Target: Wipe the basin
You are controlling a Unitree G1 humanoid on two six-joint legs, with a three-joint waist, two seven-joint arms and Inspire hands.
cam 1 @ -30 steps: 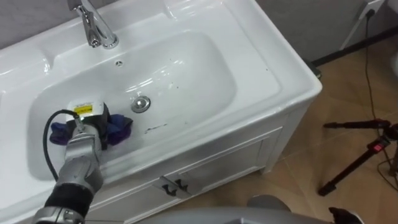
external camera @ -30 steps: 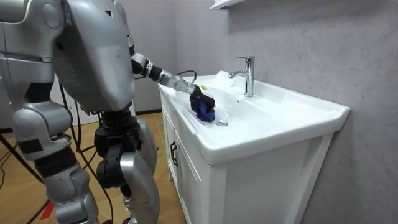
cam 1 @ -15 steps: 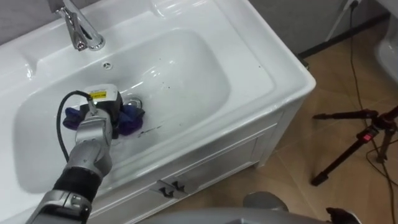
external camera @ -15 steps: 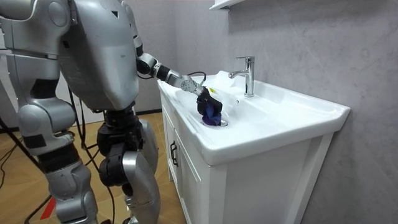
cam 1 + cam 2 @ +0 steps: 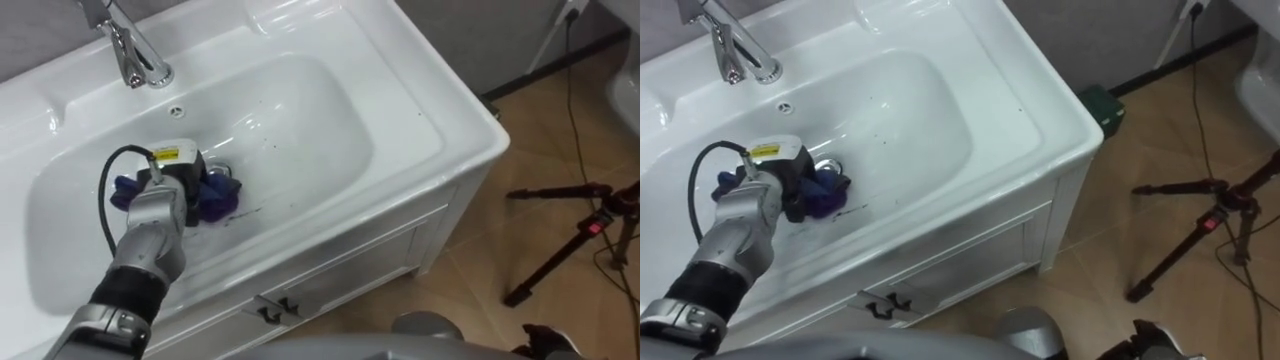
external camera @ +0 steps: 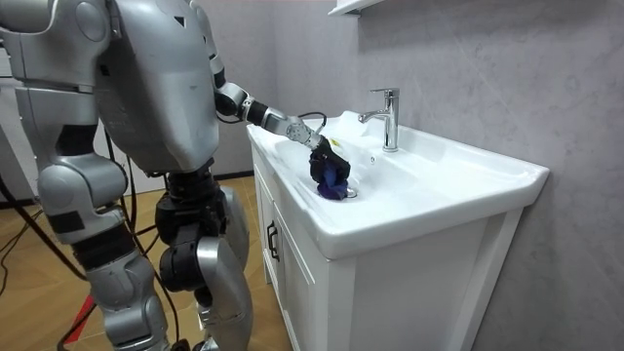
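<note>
Reaching down into the white ceramic basin (image 5: 310, 110), the robot's left hand (image 5: 165, 195) rests on the bottom of the bowl, left of its middle and nearer the front wall than the back rim. Its fingers are curled into a crumpled blue-purple cloth (image 5: 218, 195), which bunches out on both sides of the hand and lies pressed against the bowl's floor. A few small dark specks (image 5: 268, 142) dot the white surface just right of the cloth. On the back rim, near its middle, stands a curved chrome tap (image 5: 135, 55), and a small round overflow hole (image 5: 177, 112) sits in the back wall below it. The basin tops a white cabinet (image 5: 340, 265) with dark handles on its front. In the room view the robot stands upright at the basin's front edge, its left arm stretched over that edge into the bowl. Past the basin's right end, a black tripod (image 5: 596, 215) stands on the wooden floor (image 5: 480, 310).
</note>
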